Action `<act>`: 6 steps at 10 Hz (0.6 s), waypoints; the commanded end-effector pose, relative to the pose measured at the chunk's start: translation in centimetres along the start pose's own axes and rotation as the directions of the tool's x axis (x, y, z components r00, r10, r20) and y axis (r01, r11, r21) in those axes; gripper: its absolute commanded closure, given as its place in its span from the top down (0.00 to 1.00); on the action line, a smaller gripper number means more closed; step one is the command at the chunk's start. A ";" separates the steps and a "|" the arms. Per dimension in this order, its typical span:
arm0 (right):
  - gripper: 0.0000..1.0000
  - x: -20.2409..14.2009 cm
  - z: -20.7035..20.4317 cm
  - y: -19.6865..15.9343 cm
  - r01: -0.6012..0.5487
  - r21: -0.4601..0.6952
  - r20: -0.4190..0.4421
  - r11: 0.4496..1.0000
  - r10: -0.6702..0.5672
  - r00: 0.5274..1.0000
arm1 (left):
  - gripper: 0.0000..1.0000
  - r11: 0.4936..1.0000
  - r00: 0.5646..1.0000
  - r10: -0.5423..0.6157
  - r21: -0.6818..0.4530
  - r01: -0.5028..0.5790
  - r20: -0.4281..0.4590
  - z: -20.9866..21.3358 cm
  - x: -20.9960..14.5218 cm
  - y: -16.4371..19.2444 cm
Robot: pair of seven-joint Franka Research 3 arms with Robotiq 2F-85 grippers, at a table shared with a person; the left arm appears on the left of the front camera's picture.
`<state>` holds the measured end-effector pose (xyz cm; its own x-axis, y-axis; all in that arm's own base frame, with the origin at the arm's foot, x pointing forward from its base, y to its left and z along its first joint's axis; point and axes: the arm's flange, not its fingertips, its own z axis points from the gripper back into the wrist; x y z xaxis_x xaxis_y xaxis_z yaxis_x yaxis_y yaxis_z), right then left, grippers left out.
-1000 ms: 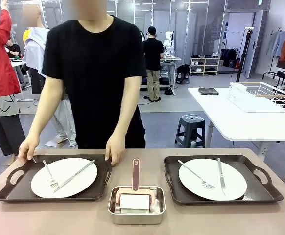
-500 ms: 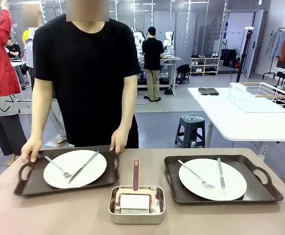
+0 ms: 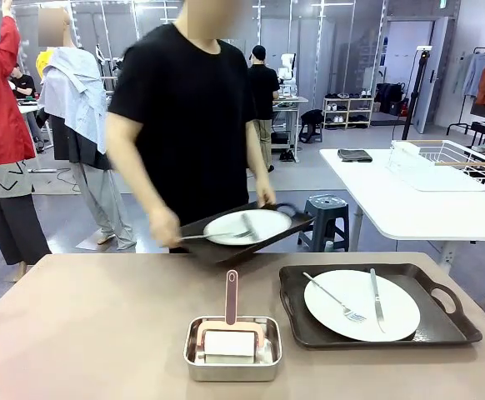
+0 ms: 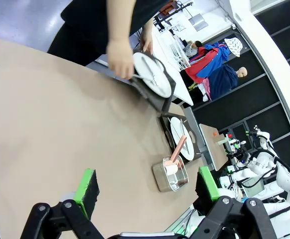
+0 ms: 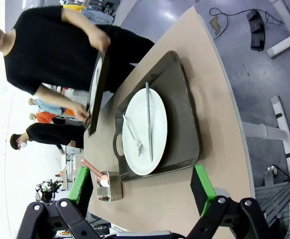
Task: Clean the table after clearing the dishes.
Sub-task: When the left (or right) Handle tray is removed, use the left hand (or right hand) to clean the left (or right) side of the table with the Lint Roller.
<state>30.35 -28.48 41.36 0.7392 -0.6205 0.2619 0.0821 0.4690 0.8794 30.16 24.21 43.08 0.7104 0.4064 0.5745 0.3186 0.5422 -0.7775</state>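
Table [image 3: 84,333] near edge: pan [image 3: 194,360], roller [image 3: 231,310]. Right: tray [image 3: 444,321], plate [image 3: 355,292]. Above far edge: second tray [image 3: 299,219], hand-held. Left gripper [image 4: 147,185], right gripper [image 5: 141,185]: wide, empty.

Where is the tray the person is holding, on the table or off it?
Off it. The person holds the tray in the air near the far edge of the table, with the plate on it.
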 end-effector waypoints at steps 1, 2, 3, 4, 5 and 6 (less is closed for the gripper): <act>1.00 -0.6 0.3 0.2 -0.013 0.001 -0.011 1.000 0.013 1.000 | 1.00 1.000 1.000 -0.011 -0.018 0.012 0.016 0.3 0.0 -0.3; 1.00 -0.6 0.3 0.2 -0.013 0.001 -0.011 1.000 0.013 1.000 | 1.00 1.000 1.000 -0.011 -0.018 0.012 0.016 0.3 0.0 -0.3; 1.00 -0.6 0.3 0.2 -0.013 0.001 -0.011 1.000 0.013 1.000 | 1.00 1.000 1.000 -0.011 -0.018 0.012 0.016 0.3 0.0 -0.3; 1.00 -0.6 0.3 0.2 -0.013 0.001 -0.011 1.000 0.013 1.000 | 1.00 1.000 1.000 -0.011 -0.018 0.012 0.016 0.3 0.0 -0.3; 1.00 -0.6 0.3 0.2 -0.013 0.001 -0.011 1.000 0.013 1.000 | 1.00 1.000 1.000 -0.011 -0.018 0.012 0.016 0.3 0.0 -0.3; 1.00 -0.6 0.3 0.2 -0.013 0.001 -0.011 1.000 0.013 1.000 | 1.00 1.000 1.000 -0.011 -0.018 0.012 0.016 0.3 0.0 -0.3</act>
<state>30.35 -28.48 41.36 0.7392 -0.6204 0.2619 0.0821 0.4690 0.8794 30.16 24.20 43.08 0.7105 0.4063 0.5745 0.3188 0.5420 -0.7776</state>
